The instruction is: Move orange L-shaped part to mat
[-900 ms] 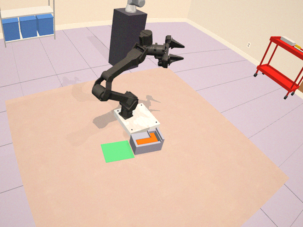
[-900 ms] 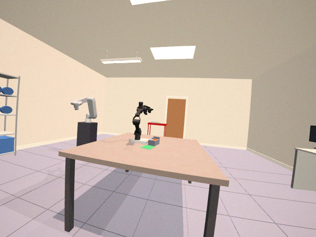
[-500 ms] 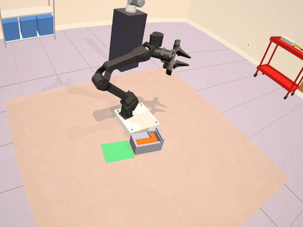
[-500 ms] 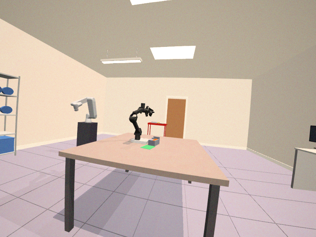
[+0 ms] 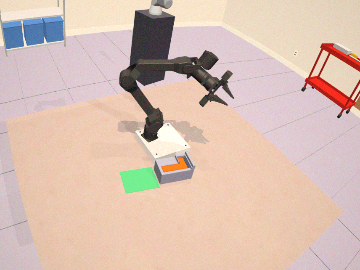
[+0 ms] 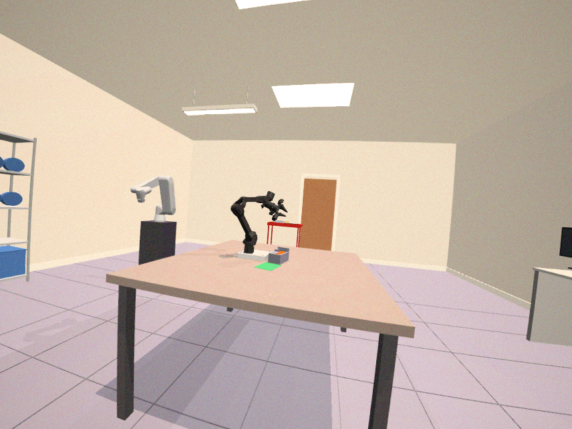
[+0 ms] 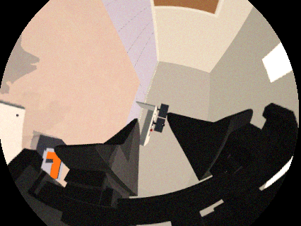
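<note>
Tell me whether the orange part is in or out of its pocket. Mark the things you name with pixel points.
In: the orange part (image 5: 175,167) (image 6: 280,252) (image 7: 55,166) lies level inside the grey tray (image 5: 176,177) (image 6: 278,259), neither end raised.
</note>
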`<state>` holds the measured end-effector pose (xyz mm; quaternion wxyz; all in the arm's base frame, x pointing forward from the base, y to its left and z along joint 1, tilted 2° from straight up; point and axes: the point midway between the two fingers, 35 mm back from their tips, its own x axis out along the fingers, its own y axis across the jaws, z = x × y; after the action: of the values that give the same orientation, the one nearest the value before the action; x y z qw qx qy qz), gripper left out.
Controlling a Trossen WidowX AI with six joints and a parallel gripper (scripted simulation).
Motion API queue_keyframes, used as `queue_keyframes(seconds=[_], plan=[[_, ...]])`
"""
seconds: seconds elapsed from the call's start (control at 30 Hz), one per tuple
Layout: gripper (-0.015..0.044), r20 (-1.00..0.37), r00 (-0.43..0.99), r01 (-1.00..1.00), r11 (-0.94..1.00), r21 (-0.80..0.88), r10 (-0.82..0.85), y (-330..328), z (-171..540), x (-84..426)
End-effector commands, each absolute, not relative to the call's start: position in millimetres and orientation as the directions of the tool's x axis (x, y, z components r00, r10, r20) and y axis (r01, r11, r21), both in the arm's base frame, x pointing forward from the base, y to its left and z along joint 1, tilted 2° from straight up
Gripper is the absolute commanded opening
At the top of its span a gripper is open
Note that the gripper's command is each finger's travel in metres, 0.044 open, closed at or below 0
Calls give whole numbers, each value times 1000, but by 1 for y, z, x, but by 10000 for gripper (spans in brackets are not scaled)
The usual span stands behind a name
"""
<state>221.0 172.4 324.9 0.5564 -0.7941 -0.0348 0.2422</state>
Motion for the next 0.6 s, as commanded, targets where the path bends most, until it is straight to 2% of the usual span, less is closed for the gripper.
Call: queue_keyframes(seconds=[0.0,0.17,0.3,0.43,0.57], plan=[[180,-616,774,-629,67,-775,145,139,267,260],[180,-746,664,-703,386,-597,57,113,236,271],[180,-837,547,-640,646,-416,2,89,213,275],[180,-913,407,-449,864,-229,-30,64,192,273],[180,-967,251,-139,988,-68,-31,39,174,267]])
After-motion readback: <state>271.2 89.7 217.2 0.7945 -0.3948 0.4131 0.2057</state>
